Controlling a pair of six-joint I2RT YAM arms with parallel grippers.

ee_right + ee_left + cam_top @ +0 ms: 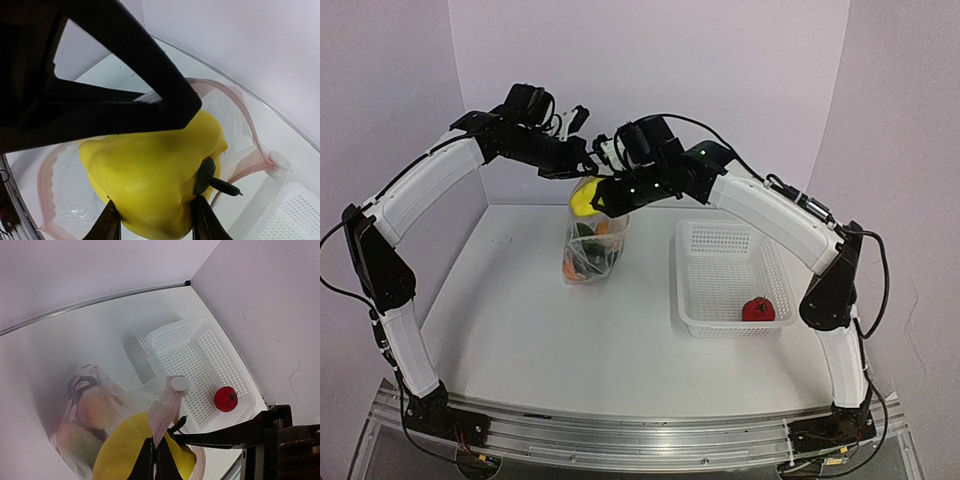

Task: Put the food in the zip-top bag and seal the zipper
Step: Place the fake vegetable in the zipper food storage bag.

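My right gripper [598, 198] is shut on the yellow pepper [584, 198] and holds it at the open mouth of the clear zip-top bag [592, 252]. In the right wrist view the pepper [155, 175] sits between my fingers above the bag's pinkish zipper strip [250, 150]. My left gripper [154, 460] is shut on the bag's upper edge [167, 407] and holds it up, with the white slider tab [179, 384] beside it. Several pieces of food lie inside the bag [92, 407]. A red tomato [757, 309] lies in the white basket [725, 245].
The white perforated basket [197, 347] stands to the right of the bag, near the right wall. The back wall is close behind both grippers. The right arm's black finger [225, 432] crosses the left wrist view.
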